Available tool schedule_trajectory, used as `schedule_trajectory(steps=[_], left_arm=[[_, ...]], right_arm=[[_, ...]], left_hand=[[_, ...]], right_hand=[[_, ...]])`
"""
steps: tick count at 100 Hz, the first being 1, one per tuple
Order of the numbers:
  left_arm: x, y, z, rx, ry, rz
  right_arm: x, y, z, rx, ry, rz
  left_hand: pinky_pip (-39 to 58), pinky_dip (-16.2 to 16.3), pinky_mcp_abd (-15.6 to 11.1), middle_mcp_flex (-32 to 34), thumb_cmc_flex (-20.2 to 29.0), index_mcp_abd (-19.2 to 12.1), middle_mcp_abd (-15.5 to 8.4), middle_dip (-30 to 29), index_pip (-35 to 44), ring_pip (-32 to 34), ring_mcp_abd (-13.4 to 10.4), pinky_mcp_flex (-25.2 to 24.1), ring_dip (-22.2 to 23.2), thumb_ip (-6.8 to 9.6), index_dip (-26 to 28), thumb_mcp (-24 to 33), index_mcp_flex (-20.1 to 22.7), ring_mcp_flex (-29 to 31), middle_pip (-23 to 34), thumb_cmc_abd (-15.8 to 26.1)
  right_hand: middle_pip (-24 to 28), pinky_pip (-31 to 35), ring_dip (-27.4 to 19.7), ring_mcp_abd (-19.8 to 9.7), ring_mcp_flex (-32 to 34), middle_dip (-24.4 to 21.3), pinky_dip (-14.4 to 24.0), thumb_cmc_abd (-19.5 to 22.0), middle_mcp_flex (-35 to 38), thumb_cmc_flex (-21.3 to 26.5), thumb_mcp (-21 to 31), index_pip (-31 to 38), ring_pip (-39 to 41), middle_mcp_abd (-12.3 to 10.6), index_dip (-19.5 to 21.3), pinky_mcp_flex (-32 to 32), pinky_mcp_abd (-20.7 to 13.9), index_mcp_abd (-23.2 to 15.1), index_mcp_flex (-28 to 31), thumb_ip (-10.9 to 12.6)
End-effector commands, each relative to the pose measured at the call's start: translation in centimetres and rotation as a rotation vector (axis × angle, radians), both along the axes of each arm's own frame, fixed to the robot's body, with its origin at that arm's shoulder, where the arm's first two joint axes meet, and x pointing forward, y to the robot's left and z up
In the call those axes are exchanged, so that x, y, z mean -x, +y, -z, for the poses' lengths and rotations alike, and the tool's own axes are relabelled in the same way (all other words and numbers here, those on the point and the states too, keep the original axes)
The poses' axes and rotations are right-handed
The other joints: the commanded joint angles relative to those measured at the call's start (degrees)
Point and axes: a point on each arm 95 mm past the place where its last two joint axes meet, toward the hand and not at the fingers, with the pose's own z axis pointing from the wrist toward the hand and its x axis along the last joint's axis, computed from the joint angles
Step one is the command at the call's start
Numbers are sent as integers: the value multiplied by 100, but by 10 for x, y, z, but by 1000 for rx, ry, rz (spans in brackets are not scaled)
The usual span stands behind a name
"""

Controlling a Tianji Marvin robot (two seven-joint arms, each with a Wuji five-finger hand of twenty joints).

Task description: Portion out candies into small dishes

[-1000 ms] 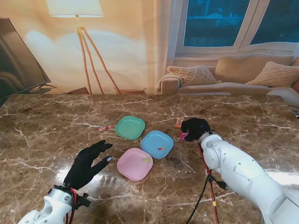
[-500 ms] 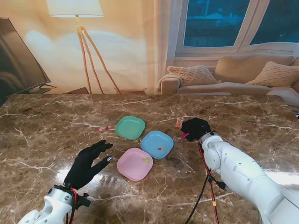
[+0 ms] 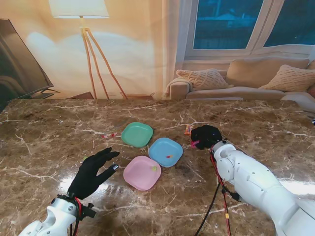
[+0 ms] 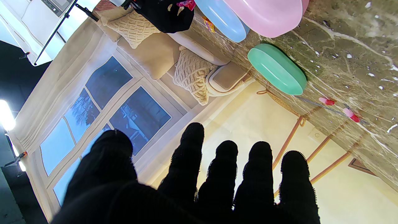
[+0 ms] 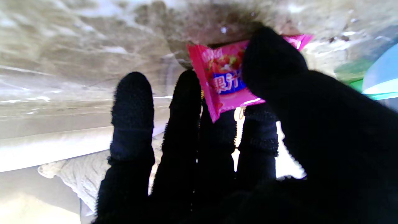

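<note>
Three small dishes sit mid-table: a green dish [image 3: 137, 134], a blue dish [image 3: 165, 152] with a small candy in it, and a pink dish [image 3: 142, 172] with a small yellow-green candy in it. My right hand [image 3: 205, 135] is just right of the blue dish, its thumb and fingers pinching a pink candy wrapper [image 5: 222, 81] close to the table top; a bit of that pink candy [image 3: 194, 144] shows at the hand's edge. My left hand [image 3: 93, 171] hovers open, fingers spread, left of the pink dish.
An orange-wrapped candy [image 3: 188, 129] lies beside my right hand. Two small pink-and-red candies [image 4: 326, 101] [image 4: 350, 114] lie on the marble left of the green dish [image 4: 276, 69]. My right arm's cable [image 3: 215, 196] hangs over the table nearer to me.
My right hand has shifted slightly with the pink candy in its grip. The left hand has not moved.
</note>
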Motion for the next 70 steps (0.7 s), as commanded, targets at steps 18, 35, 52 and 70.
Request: schedule_trajectory(steps=[18, 35, 52, 70], left_arm=[[2, -2, 3, 3, 16, 2], [1, -3, 4, 4, 15, 6], [0, -4, 4, 1, 17, 11], [-2, -5, 6, -3, 25, 17]], right_arm=[[39, -18, 48, 50, 108, 7], [36, -19, 36, 12, 66, 22], [33, -18, 20, -32, 20, 36], [31, -12, -3, -65, -42, 44]], left_hand=[[18, -98, 27, 9, 176, -121, -85, -45, 28, -82, -133, -49, -58, -104, 22, -119, 12, -41, -43, 216], [19, -97, 28, 8, 170, -128, -88, -45, 22, -83, -148, -49, -58, -105, 20, -122, 1, -42, -43, 217], [19, -97, 24, 10, 172, -124, -95, -45, 18, -80, -143, -46, -57, -104, 17, -120, -7, -36, -42, 219], [17, -98, 17, 9, 167, -125, -95, -45, 13, -81, -144, -50, -58, -104, 14, -122, -15, -40, -43, 222]], right_hand=[[310, 345, 467, 498, 1652, 153, 193, 17, 669, 232, 294, 195, 1057, 79, 161, 274, 109, -260, 814, 139], [285, 349, 440, 595, 1769, 55, 225, 245, 745, 272, 360, 176, 1014, 237, 173, 355, 216, -81, 786, 313], [431, 312, 571, 627, 1794, 167, 277, 456, 749, 243, 535, 224, 1062, 300, 388, 348, 289, -16, 741, 505], [544, 308, 671, 629, 1818, 278, 332, 447, 781, 230, 632, 237, 1128, 301, 568, 371, 308, -13, 760, 544]])
